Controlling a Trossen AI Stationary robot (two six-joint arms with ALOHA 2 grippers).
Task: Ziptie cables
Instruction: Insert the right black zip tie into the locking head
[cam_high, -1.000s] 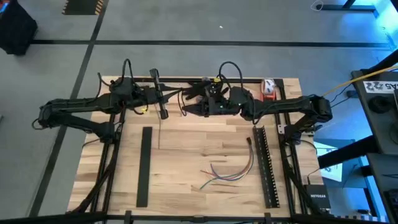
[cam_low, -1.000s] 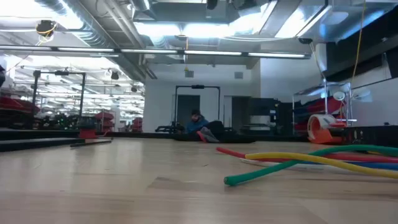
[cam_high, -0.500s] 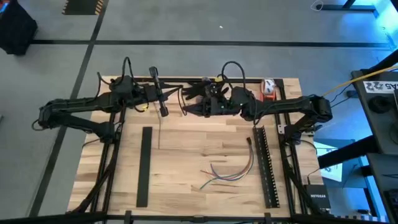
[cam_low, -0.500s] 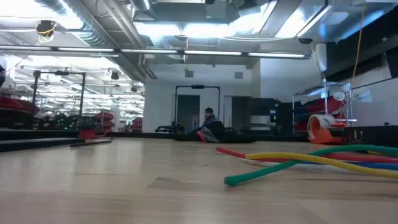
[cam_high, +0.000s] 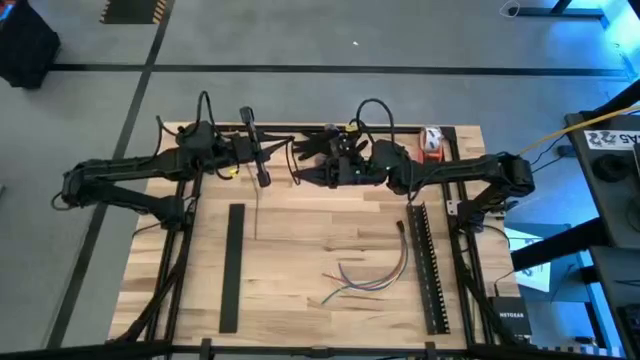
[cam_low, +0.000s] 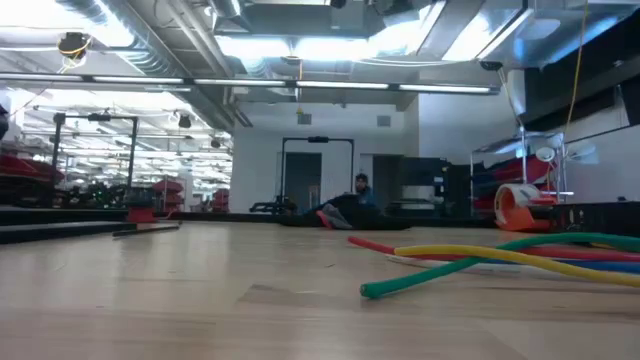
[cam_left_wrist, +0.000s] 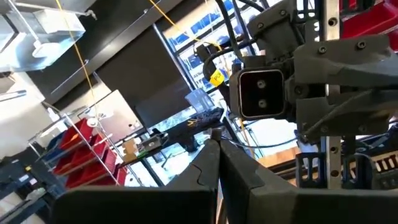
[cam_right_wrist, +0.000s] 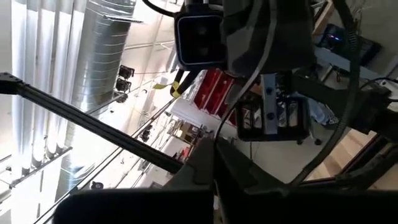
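Both arms are parked at the upper edge of the table (cam_high: 300, 225) in the high view. My left hand (cam_high: 262, 172) sits upper centre-left, my right hand (cam_high: 300, 170) just right of it; the two face each other, close but apart. In each wrist view my fingers meet at the tips, so both hands are closed on a thin ziptie that loops between them.

The cables (cam_high: 372, 272) lie loose in the lower right of the high view: purple, green, yellow and red strands, fanned rather than gathered, well apart from both hands. In the low view they lie flat on the wood at right (cam_low: 500, 262), overlapping one another.

Two black bars lie on the table, a plain one (cam_high: 232, 265) at left and a slotted one (cam_high: 428, 265) at right, just beside the cables. A person (cam_low: 362, 190) shows far off in the room beyond.

Judgement: a ziptie is already picked up; the cables are untouched and unbundled. The next move calls for working the ziptie into a loop between the hands, up at the table's upper edge.
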